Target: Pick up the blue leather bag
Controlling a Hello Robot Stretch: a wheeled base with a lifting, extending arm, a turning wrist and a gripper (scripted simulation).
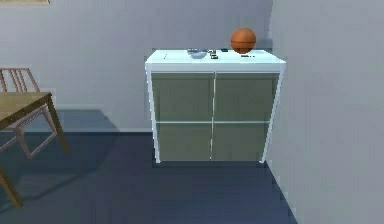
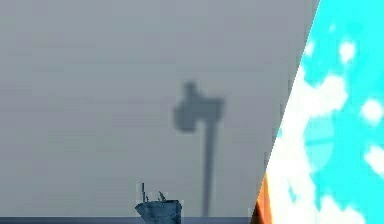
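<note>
Facing a white cabinet (image 1: 213, 110) dead ahead, tucked into the corner against the grey wall (image 1: 90, 40). Four grey-green doors on the front, two over two. Up top: orange ball (image 1: 243, 40) toward the right rear, pale bowl (image 1: 198, 54) near the middle, and a few small dark bits (image 1: 243, 57) just in front of the ball, too small to name. Over at the forward view's left, a wooden table (image 1: 20, 105) with a chair (image 1: 15, 78) behind it, both well apart from the cabinet. Dark blue floor (image 1: 120, 190) in between.

Switching to the arm side view: plain grey wall here too. Low at the bottom edge, left of middle, a small blue shape (image 2: 158, 210) with thin prongs poking up. Right colour for the bag, but cannot tell for sure. Sitting near the foot of the wall. At the right, a bright cyan-and-white panel (image 2: 335, 120), orange at its lower corner, apart from the blue shape. Gripper's hold: cannot tell.
</note>
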